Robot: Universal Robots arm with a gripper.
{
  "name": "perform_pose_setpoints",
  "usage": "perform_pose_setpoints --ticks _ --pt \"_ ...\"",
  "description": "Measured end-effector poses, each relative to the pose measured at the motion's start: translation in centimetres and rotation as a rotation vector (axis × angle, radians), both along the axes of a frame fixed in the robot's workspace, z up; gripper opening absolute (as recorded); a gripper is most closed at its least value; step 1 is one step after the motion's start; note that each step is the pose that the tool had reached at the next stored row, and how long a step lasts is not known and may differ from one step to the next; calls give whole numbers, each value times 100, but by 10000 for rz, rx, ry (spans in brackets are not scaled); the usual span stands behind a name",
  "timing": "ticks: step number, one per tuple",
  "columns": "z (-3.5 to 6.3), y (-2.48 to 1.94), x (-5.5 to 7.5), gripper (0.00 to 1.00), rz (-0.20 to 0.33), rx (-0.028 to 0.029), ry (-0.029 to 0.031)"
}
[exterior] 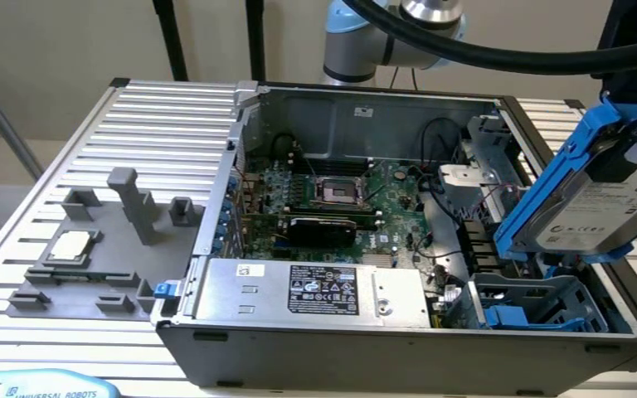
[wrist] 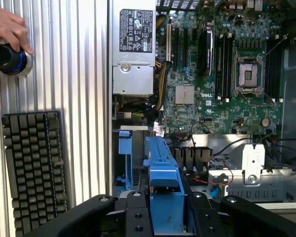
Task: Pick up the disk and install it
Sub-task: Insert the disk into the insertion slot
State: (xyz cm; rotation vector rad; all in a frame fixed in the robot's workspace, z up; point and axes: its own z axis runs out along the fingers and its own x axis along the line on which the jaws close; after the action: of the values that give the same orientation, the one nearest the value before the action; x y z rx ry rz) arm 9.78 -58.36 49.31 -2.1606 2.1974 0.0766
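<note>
Black end effector (wrist: 166,210) grips the disk (exterior: 600,199), tilted near the drive bay (exterior: 540,303); it likely needs straightening to fit.

I was working in a robotics lab: a slotted aluminium bench (exterior: 175,108) carried an opened computer tower (exterior: 407,348) and grey fixture blocks (exterior: 130,203), with a keyboard (wrist: 34,168) and a control knob (wrist: 7,58) under a person's hand (wrist: 7,24).
</note>
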Motion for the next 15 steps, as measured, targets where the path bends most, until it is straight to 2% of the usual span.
perform_pose_setpoints --ticks 9,15 --pt "-8 0 0 33 0 -4 0" --pt "-83 0 1 33 1 -154 3"
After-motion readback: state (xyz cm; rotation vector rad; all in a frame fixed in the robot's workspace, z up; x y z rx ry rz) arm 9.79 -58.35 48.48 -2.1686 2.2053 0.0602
